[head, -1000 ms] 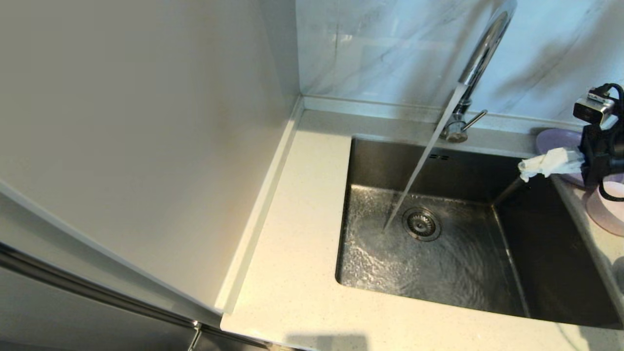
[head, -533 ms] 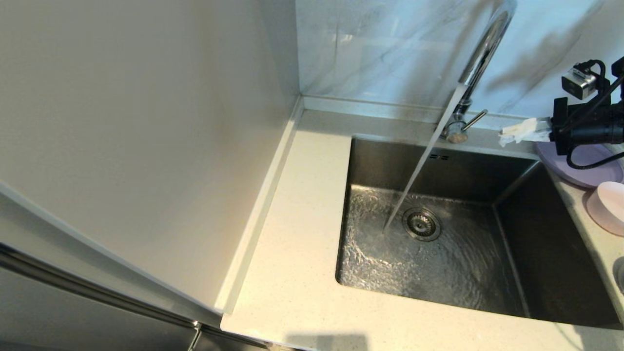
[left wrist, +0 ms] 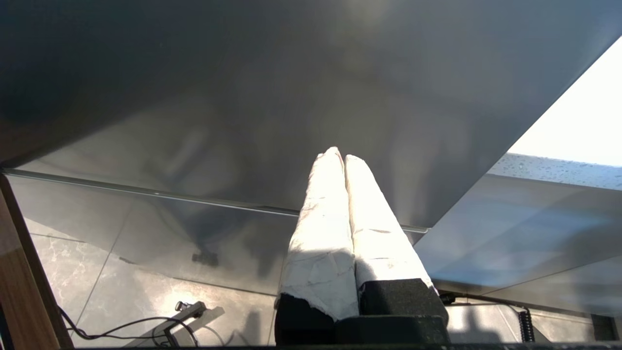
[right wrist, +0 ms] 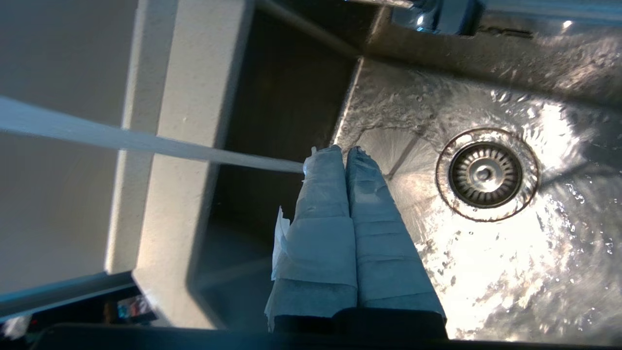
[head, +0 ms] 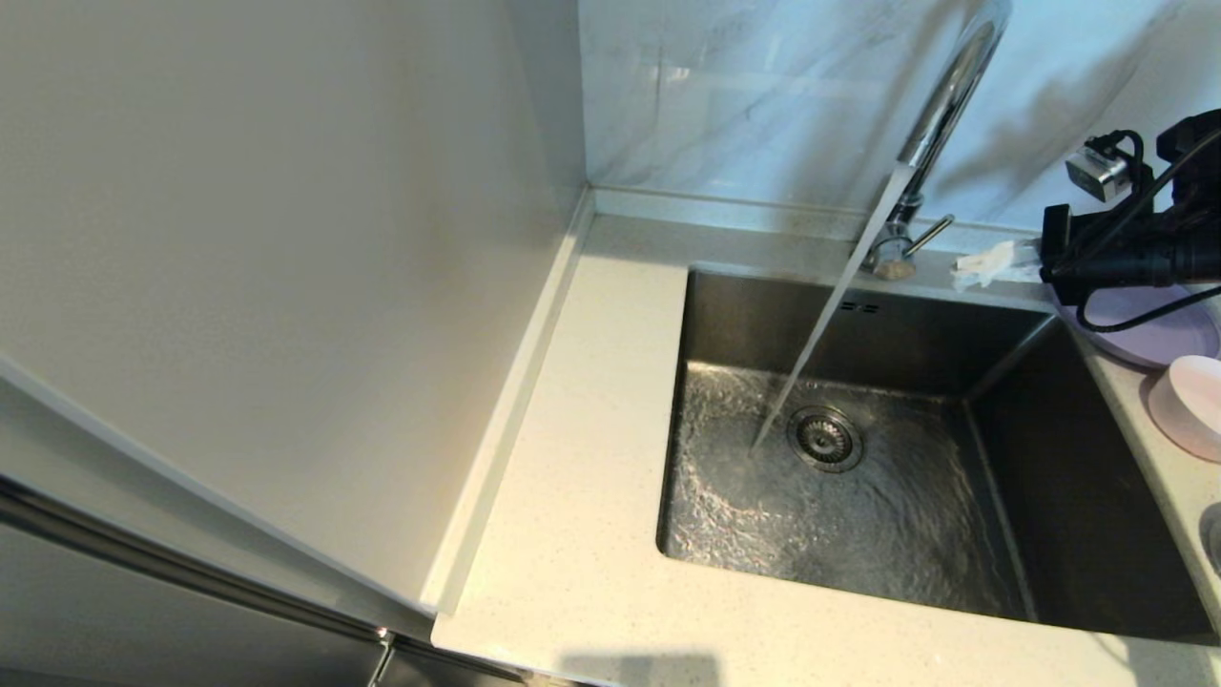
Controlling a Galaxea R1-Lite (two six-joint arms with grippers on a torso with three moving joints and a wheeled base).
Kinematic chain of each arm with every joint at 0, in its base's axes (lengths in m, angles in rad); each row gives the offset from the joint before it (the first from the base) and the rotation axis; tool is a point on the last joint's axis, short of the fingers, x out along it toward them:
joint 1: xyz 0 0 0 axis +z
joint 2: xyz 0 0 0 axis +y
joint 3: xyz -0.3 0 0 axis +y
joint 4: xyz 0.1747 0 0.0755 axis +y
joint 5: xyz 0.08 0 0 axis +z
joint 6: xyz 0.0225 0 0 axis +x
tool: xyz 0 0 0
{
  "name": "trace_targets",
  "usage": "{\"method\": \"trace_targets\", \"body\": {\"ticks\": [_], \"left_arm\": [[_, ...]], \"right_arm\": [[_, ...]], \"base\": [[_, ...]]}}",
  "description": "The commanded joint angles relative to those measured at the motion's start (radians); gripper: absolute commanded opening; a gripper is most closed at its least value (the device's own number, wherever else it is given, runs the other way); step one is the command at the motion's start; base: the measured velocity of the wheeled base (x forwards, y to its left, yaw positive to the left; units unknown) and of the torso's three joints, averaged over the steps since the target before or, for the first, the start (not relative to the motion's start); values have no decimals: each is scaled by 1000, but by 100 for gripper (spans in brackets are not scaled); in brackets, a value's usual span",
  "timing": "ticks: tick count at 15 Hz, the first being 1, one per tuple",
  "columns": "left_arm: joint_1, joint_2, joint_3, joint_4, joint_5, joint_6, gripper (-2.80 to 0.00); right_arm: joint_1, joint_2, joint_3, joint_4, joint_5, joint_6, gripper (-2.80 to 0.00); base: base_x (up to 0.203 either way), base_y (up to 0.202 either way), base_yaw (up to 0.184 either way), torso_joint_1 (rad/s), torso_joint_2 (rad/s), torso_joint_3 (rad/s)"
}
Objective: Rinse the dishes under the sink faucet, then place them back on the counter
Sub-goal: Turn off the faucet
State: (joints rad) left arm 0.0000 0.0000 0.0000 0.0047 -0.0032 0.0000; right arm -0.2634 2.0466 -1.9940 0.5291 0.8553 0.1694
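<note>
Right gripper (head: 987,262) nearer chrome gooseneck faucet (head: 940,105); padded jaws together

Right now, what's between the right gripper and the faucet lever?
In the head view, only bare counter along the sink's back edge separates the right gripper from the faucet lever; nothing sits there.

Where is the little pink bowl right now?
In the head view the pink bowl sits on the counter at the far right, beside the sink basin, just in front of the purple plate.
</note>
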Motion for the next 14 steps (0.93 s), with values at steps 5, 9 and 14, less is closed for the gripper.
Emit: {"method": "trace_targets", "body": {"ticks": [5,9,14], "left_arm": [[0,0,0,0,0,0,-280],[0,0,0,0,-1,0,-280],[0,0,0,0,-1,0,-280]], "right_arm": [[16,47,0,-82,-58,2,-280],[42,51,0,-174,-138,18,-280],[52,58,-2,-240,-156,39,-280]], "base": [[0,0,0,0,0,0],[0,0,0,0,0,0],[0,0,0,0,0,0]]}}
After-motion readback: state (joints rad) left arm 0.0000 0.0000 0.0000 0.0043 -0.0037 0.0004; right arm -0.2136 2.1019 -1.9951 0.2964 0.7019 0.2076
